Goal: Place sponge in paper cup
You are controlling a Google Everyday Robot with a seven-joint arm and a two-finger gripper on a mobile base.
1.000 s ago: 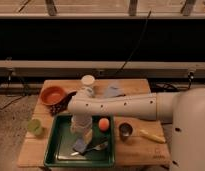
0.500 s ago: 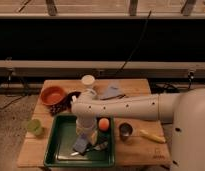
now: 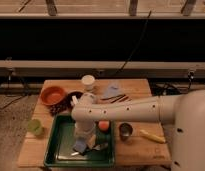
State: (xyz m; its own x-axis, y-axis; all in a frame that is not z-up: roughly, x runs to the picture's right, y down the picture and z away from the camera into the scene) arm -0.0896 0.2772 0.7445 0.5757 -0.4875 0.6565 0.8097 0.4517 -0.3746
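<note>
The grey-blue sponge [image 3: 79,146] lies in the green tray [image 3: 58,150] at the front left of the wooden table. My white arm reaches in from the right and bends down into the tray. My gripper [image 3: 85,139] is directly over the sponge, at or touching its top. The white paper cup [image 3: 88,81] stands upright at the back edge of the table, well behind the tray and apart from the gripper.
An orange bowl [image 3: 52,95] and a dark bowl [image 3: 70,98] sit behind the tray. A light green cup [image 3: 35,127] stands left of it. An orange ball [image 3: 103,125], a metal cup [image 3: 126,131], a banana [image 3: 152,136] and a blue cloth [image 3: 112,91] lie to the right.
My gripper has come down a little lower over the sponge in the tray. The sponge and the paper cup have not moved.
</note>
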